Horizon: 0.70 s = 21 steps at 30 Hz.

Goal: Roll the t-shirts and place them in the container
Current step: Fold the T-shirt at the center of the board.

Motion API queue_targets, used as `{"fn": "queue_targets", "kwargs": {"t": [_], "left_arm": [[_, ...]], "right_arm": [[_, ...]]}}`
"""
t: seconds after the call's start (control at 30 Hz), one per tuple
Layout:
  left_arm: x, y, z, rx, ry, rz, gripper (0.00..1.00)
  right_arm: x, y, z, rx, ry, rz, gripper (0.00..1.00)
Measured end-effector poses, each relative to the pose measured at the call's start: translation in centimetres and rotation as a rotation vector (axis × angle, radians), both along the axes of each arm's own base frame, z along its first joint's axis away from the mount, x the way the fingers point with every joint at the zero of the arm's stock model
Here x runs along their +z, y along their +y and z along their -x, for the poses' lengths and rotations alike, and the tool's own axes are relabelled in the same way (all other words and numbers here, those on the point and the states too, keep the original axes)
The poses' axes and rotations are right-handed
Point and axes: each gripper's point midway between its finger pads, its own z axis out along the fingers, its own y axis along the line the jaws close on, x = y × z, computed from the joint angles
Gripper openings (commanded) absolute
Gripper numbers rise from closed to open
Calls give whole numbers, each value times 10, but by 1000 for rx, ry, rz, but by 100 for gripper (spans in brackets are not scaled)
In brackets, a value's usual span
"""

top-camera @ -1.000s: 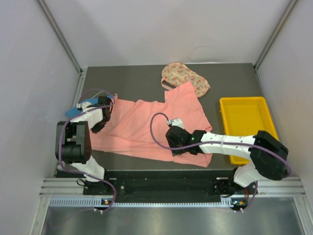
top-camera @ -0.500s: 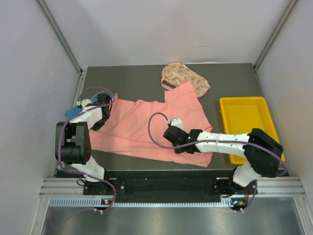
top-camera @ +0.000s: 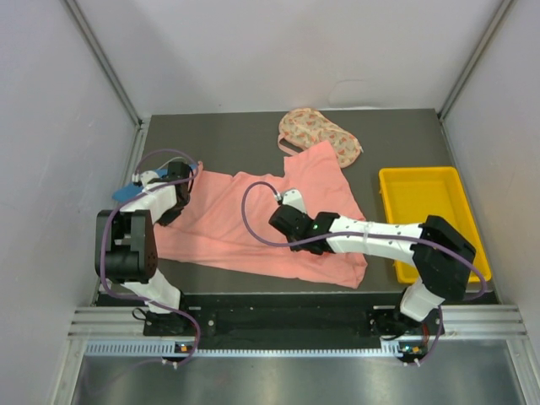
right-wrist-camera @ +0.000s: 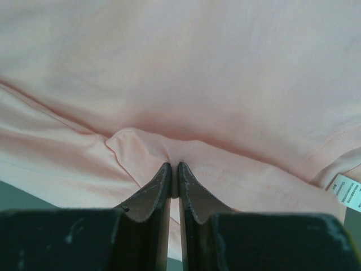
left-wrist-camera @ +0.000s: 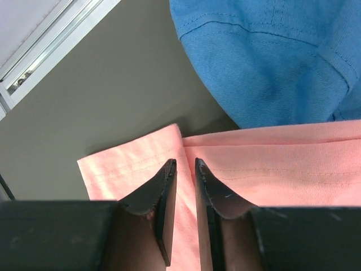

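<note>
Across the middle of the dark desk (top-camera: pixel 219 143) the salmon-pink t-shirt (top-camera: pixel 228 219) lies spread and rumpled, its body running from the left side to the near right, one sleeve pointing far toward the floral-print t-shirt (top-camera: pixel 325 135); that one sits bunched at the far centre, its edge touching or just beside the pink sleeve. To the left, the blue t-shirt (left-wrist-camera: pixel 271 62) lies at the desk's left edge; in the left wrist view its hem lies against the pink cloth's edge, though whether it overlaps cannot be told. On the right a yellow tray (top-camera: pixel 422 173) stands just beside the pink shirt's right edge, apart from it.

The left gripper (left-wrist-camera: pixel 184 164) is low over the pink shirt's left end, at a stitched hem beside a corner of the cloth; its fingers (left-wrist-camera: pixel 163 209) stand parted by a narrow gap, pink cloth showing through the gap, and nothing is seen pinched between them.

The right gripper (right-wrist-camera: pixel 174 165) reaches from the near right to the middle of the pink shirt; its fingers (right-wrist-camera: pixel 152 192) are clenched on a small pucker of the pink cloth, with folds running out from the tips; a small white neck label (right-wrist-camera: pixel 350 192) shows at the right edge of the right wrist view.
</note>
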Motion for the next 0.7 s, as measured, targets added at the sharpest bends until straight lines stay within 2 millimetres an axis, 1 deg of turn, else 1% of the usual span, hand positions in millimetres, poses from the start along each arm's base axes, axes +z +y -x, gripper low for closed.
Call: {"fn": "queue_targets", "kwargs": {"t": [0.07, 0.17, 0.4, 0.53, 0.7], "left_arm": [[0, 0, 0, 0, -1, 0, 29], [0, 0, -1, 3, -7, 1, 32], [-2, -4, -1, 18, -18, 25, 32], [-3, -4, 5, 50, -12, 32, 33], [-5, -4, 16, 84, 14, 35, 38]], "right_arm": [[2, 4, -4, 5, -10, 5, 9], [3, 4, -5, 11, -17, 13, 9], [3, 4, -5, 18, -17, 16, 9], [2, 6, -4, 26, -11, 6, 9], [-3, 8, 0, 48, 5, -3, 9]]}}
